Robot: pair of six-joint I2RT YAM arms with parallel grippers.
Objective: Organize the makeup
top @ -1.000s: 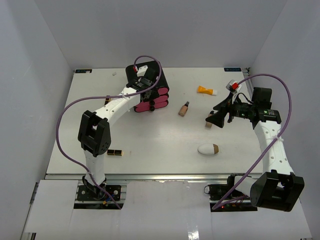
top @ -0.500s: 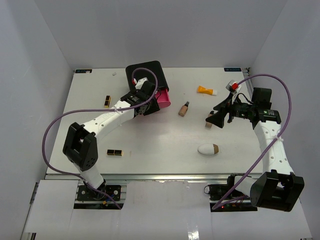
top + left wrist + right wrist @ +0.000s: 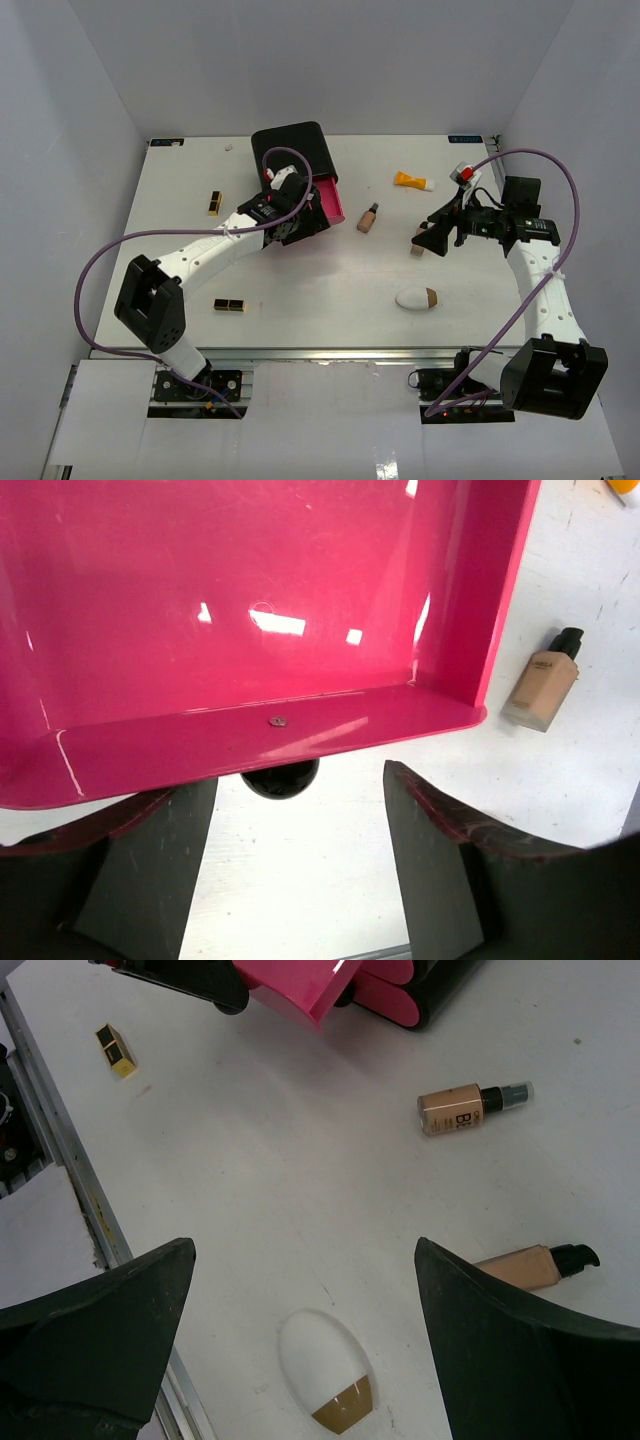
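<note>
With the pink drawer (image 3: pixel 250 600) at eleven o'clock pulled out and empty, the left fingers (image 3: pixel 440 860) released around its knob (image 3: pixel 280 778) and the right fingers (image 3: pixel 500 1330) spread holding nothing, the bottles (image 3: pixel 369 217), tube (image 3: pixel 412 181), egg (image 3: pixel 417 298) and lipstick cases (image 3: pixel 229 305) lie loose on the desk (image 3: pixel 320 280), so sorting looks barely begun.

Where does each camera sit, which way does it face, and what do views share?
Top external: above and behind the robot, looking down on the table; left arm and right arm show whole.
Left wrist: on the left arm, facing down into the pink drawer; the left tool shows, open.
Right wrist: on the right arm, facing down at the egg shape; the right tool shows, open.
Shared: the pink drawer and one tan bottle appear in all three.
</note>
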